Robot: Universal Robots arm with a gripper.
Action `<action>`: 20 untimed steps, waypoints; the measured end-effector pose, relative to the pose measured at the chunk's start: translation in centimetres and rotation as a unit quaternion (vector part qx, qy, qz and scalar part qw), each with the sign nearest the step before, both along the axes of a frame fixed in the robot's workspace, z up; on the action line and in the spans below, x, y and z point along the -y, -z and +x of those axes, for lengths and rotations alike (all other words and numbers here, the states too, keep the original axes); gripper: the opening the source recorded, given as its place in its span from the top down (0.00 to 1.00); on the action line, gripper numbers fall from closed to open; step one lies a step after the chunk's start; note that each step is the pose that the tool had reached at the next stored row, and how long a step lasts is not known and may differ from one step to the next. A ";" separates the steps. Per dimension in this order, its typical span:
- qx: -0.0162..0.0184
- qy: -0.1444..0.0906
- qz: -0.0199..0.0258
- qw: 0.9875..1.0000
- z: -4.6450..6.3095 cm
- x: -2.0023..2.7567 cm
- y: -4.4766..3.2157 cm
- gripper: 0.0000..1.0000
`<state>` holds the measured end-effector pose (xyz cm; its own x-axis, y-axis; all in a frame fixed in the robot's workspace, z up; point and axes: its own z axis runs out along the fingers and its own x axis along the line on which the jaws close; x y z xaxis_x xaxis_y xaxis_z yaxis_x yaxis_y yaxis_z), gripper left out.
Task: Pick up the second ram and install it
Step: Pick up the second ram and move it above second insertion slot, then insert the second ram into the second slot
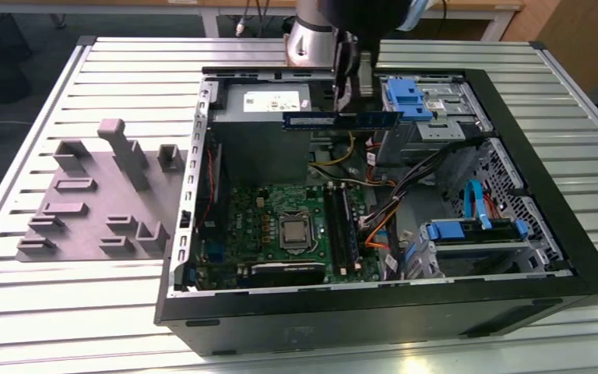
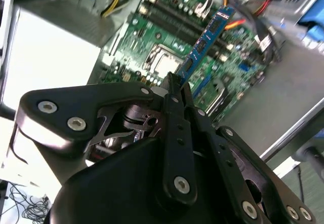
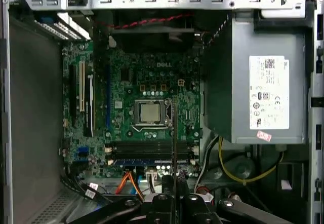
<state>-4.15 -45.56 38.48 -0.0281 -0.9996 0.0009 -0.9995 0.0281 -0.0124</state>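
Second ram [image 1: 341, 119], a thin long dark memory board with a bluish label, is pinched at its top edge by the black metal claw [image 1: 347, 100]. It hangs level over the open black computer case [image 1: 382, 312], near the grey power-supply box [image 1: 258, 100], clear of the green motherboard [image 1: 278, 210]. The case sits on a slatted metal desk [image 1: 91, 312].

From where I stand, the silver-grey robot arm [image 1: 310, 39] enters at the top centre of the exterior view, its upper part cut off by the frame edge. Under it the black metal gripper [image 1: 347, 100] points straight down, its slim fingers pressed together on the second ram [image 1: 341, 119], a thin dark blue-green board held level, just below the frame's upper middle. In the second wrist view, black linkage plates with silver screws fold inward to the fingertips [image 2: 171, 97], which pinch the board's edge.
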 end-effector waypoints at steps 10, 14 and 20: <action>0.000 0.000 0.000 1.000 4.3 0.00 0.25 0.86; 0.000 0.000 0.000 1.000 4.4 0.00 0.26 0.86; 0.000 0.000 0.000 1.000 4.5 0.00 0.26 0.86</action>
